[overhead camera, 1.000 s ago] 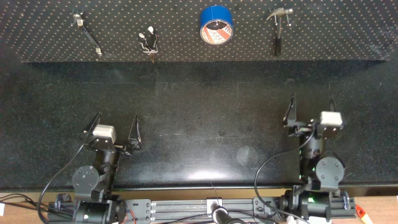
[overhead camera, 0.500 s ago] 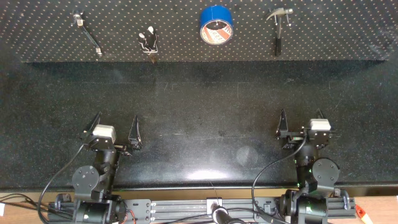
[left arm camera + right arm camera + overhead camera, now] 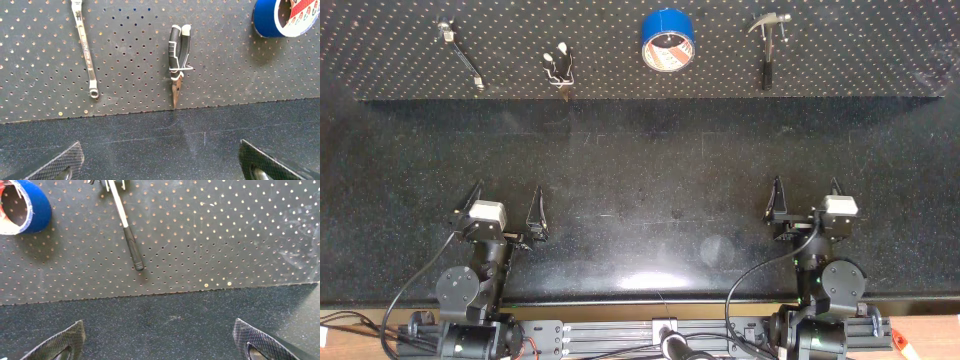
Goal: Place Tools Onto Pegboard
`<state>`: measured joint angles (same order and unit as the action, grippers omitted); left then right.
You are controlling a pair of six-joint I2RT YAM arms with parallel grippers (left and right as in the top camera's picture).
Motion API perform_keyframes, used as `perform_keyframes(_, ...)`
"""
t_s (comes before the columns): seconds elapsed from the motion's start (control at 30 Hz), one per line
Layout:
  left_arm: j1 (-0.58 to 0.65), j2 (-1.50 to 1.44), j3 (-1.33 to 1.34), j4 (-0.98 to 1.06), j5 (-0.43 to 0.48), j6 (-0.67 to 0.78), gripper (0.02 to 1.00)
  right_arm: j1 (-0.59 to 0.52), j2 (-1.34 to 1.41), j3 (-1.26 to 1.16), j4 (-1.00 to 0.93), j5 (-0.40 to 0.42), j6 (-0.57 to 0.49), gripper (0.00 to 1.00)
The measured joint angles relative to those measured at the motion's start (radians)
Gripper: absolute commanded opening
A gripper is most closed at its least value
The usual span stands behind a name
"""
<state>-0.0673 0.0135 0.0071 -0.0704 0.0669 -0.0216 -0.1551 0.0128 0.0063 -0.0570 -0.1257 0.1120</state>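
On the pegboard (image 3: 880,50) at the back hang a wrench (image 3: 461,55), pliers (image 3: 559,68), a blue tape roll (image 3: 667,41) and a hammer (image 3: 767,45). The left wrist view faces the wrench (image 3: 84,47), the pliers (image 3: 178,60) and the tape roll (image 3: 285,17). The right wrist view faces the hammer (image 3: 124,222) and the tape roll (image 3: 22,207). My left gripper (image 3: 505,207) stands open near the table's front left, holding nothing. My right gripper (image 3: 804,199) stands open near the front right, also holding nothing.
The black tabletop (image 3: 650,170) stretches between the grippers and the pegboard. The right part of the pegboard (image 3: 240,230) has bare holes. The arm bases and cables lie along the front edge.
The right arm has drawn back toward its base and lowered, its gripper shifting slightly left. The left arm has not moved.
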Motion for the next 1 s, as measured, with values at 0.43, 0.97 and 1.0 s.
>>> perform_keyframes(0.43,0.0,0.0,0.0,0.0,0.0,0.0,0.996,0.164,0.0,0.0,-0.007,0.076,0.004,0.963)
perform_keyframes(0.97,0.0,0.0,0.0,0.0,0.0,0.0,0.996,0.164,0.0,0.0,-0.008,0.098,0.004,0.963)
perform_keyframes(1.0,0.0,0.0,0.0,0.0,0.0,0.0,0.996,0.164,0.0,0.0,-0.008,0.098,0.004,0.963)
